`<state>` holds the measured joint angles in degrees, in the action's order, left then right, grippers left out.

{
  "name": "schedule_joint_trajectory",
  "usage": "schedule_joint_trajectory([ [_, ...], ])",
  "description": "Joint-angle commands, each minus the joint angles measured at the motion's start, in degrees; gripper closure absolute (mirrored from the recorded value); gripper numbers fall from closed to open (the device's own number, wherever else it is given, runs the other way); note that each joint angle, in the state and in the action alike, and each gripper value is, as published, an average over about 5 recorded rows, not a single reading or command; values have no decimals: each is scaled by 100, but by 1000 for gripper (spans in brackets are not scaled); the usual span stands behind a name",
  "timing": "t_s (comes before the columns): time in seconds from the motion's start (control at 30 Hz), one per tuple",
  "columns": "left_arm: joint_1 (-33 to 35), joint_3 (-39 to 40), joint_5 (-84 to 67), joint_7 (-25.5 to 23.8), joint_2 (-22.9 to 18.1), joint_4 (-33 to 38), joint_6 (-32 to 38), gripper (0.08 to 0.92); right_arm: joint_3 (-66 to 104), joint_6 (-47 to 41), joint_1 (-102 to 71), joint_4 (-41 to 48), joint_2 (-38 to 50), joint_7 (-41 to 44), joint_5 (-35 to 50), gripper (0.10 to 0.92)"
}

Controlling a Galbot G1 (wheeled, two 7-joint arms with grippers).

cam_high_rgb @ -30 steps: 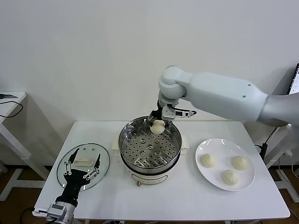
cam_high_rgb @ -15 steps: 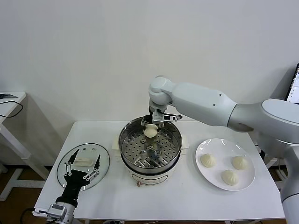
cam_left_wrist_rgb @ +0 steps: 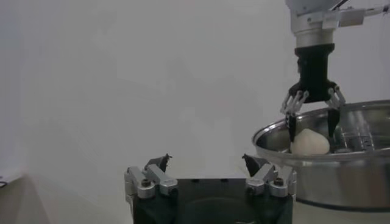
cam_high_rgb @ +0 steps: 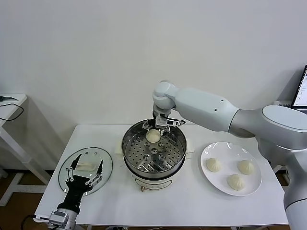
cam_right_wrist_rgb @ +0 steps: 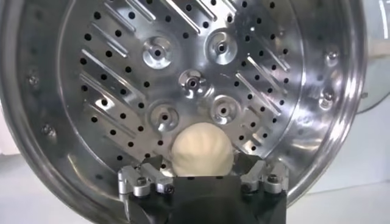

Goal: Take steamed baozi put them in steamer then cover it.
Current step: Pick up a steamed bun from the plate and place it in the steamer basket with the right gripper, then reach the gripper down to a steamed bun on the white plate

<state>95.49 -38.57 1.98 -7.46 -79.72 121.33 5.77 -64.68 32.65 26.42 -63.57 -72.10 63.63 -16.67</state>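
One steamed baozi [cam_high_rgb: 153, 136] lies on the perforated tray at the back of the steamer [cam_high_rgb: 128, 158]. My right gripper [cam_high_rgb: 159, 128] hangs just above it, open, its fingers spread on either side of the bun. The right wrist view shows the baozi [cam_right_wrist_rgb: 202, 152] resting on the tray [cam_right_wrist_rgb: 122, 91] between the parted jaws. Three more baozi [cam_high_rgb: 213, 164] sit on a white plate [cam_high_rgb: 230, 146] to the right. The cover [cam_high_rgb: 108, 165] lies flat on the table at the left, and my left gripper [cam_high_rgb: 86, 168] waits open over it.
The steamer stands on a cream base [cam_high_rgb: 144, 183] in the middle of the white table [cam_high_rgb: 192, 201]. A second table edge [cam_high_rgb: 9, 103] shows at far left. The left wrist view shows the steamer [cam_left_wrist_rgb: 341, 176] with the right gripper [cam_left_wrist_rgb: 311, 125] above it.
My right gripper has lowered the baozi onto the tray at the back of the steamer and opened, letting it go. The left arm has stayed put.
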Motion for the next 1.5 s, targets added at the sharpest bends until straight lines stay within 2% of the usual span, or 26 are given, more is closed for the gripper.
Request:
schedule_joint_trajectory([
  [0.03,12,13,14,11,4,16,-6,177,-79,-1131,1109,-1096,1275,851,1636,203],
  [0.17,26,68,48,29,3,77,-15,177,-429,-2302,1709,-1791,2283,1253,2485,203],
  [0.27,28,94,69,36,2,96,-14,177,-691,-3067,1806,-2027,2969,1326,2806,203],
  [0.53,89,156,150,41,-12,147,34,177,-689,-4279,867,-2062,3973,1232,2795,203],
  [0.9,106,219,202,64,-64,144,41,177,791,-4604,-1326,-1272,3738,870,1848,203],
  [1.5,14,241,205,61,-75,-18,22,177,1472,-4759,-2424,-675,3334,537,1369,203],
])
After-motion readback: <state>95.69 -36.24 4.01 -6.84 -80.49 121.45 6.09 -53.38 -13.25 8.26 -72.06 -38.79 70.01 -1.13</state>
